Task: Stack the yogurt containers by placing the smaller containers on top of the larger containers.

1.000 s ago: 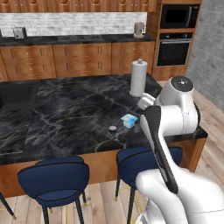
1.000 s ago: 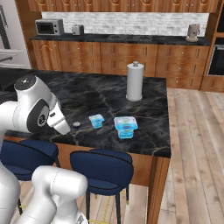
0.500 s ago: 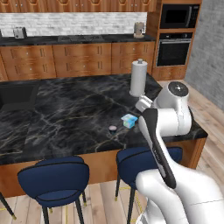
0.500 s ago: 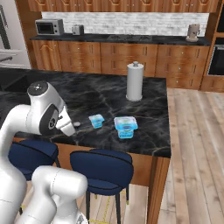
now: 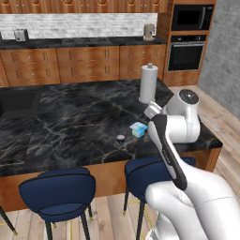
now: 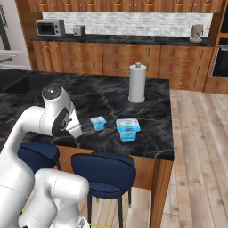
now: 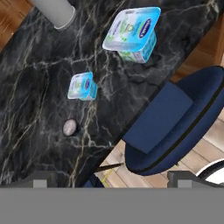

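Near the front edge of the dark marble tabletop [image 6: 147, 89] sit the three yogurt things: the large teal-and-white pack [image 7: 131, 35] furthest toward the free end, the small light-blue pack [image 7: 82, 86] just beside it but apart, and the tiny pale grey cup [image 7: 69, 127] a little further along the same edge. In the right base view I see the large pack [image 6: 128, 128] and the small pack [image 6: 98, 123] standing upright, not touching; in the left base view the small pack [image 5: 138, 129] and the cup [image 5: 120, 137] sit close to my arm.

My gripper [image 7: 112, 177] hangs high above the edge of the tabletop, over the blue stool [image 7: 175, 127], with the fingers spread wide and nothing between them. Nothing is stacked yet, as I judge it.

To do this step well, I would bring the hand in over the small pack, line the fingers up across its two flat sides, and come straight down before closing, keeping clear of the cup beside it. It looks light and thin-walled, so a gentle squeeze should do. Then I would lift it clear and centre it on the large pack's lid.

Both lids carry a dark blue oval logo and green print, but the lettering is too small to read. The white paper-towel roll [image 6: 137, 83] stands well back.
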Tool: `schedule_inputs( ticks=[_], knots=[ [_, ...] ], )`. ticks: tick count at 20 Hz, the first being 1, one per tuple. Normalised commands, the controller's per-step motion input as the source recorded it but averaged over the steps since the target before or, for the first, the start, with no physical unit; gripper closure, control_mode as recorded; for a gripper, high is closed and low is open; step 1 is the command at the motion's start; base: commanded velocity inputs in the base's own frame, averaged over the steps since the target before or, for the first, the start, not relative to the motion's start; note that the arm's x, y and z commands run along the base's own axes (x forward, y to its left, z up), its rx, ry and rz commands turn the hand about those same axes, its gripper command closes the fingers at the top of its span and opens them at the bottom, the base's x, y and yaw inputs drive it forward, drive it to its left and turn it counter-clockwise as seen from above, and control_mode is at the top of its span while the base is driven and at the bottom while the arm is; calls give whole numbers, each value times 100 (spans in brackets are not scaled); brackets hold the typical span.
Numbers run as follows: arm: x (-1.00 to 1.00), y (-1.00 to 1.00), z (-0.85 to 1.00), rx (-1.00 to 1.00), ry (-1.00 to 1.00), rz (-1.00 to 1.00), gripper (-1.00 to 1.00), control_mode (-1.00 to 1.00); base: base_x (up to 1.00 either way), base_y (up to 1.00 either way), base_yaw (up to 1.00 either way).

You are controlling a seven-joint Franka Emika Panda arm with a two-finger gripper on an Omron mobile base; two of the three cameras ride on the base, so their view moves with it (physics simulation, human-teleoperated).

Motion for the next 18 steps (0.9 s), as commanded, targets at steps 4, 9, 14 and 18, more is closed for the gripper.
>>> schedule_inputs(
  ticks=[4,9,14,18],
  knots=[
    [27,0,-29,11,2,0,-100,-100,0,0,0],
    [22,0,-20,4,4,-3,-100,-100,0,0,0],
    [17,0,-12,0,1,-6,-100,-100,0,0,0],
    [4,-10,-9,0,0,-4,-100,-100,0,0,0]
  ],
)
